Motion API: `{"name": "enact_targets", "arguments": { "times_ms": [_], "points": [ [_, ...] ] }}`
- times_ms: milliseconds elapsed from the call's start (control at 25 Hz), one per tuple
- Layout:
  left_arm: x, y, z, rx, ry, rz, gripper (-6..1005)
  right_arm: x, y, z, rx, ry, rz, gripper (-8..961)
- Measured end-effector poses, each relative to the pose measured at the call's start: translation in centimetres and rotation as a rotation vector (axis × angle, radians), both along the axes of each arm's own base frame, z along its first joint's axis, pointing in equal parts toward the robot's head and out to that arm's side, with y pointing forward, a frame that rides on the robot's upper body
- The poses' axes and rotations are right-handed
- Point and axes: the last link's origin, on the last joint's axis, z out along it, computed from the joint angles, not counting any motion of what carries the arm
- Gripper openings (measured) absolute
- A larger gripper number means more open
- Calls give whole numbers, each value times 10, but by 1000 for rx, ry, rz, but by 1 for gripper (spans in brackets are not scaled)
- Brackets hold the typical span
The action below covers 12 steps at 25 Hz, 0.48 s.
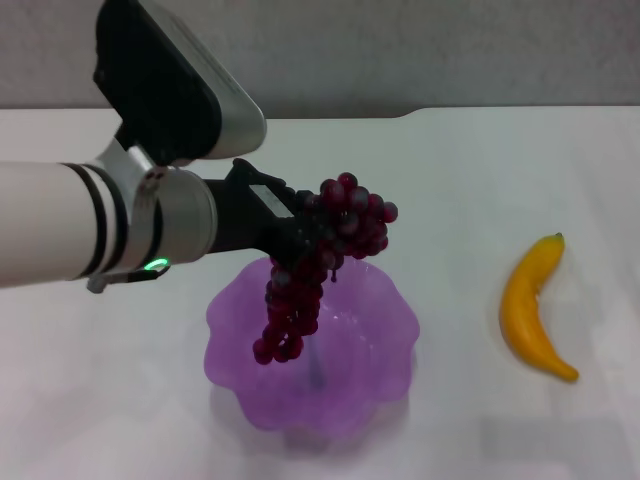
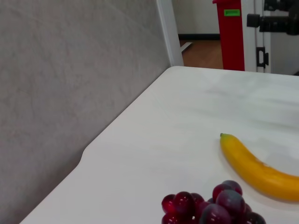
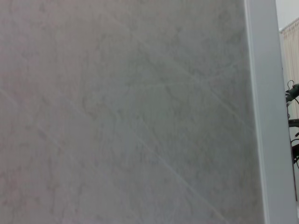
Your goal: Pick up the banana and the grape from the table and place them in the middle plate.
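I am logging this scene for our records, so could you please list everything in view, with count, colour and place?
grape: one bunch, dark red-purple, held in the air above the middle plate, its lower end hanging over the bowl.
middle plate: one, translucent light purple with a scalloped rim, near the front centre of the table.
banana: one, yellow-orange with a dark green tip, lying on the table to the right of the plate, untouched.
table: one, white, under everything.
wall: grey, behind the table.
left gripper: black, on a white and silver arm coming from the left, shut on the grape.
right gripper: not in view; its wrist camera faces mostly the grey wall.
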Motion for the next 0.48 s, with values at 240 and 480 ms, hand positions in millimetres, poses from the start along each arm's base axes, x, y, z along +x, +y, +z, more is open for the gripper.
{"name": "enact_targets", "arguments": {
  "times_ms": [240, 480],
  "points": [
    [-14, 9, -15, 16, 11, -8, 185, -1, 1, 0, 0, 0, 2, 906],
    [-34, 19, -30, 29, 29, 20, 184, 0, 0, 0, 0, 0, 1, 905]
  ]
}}
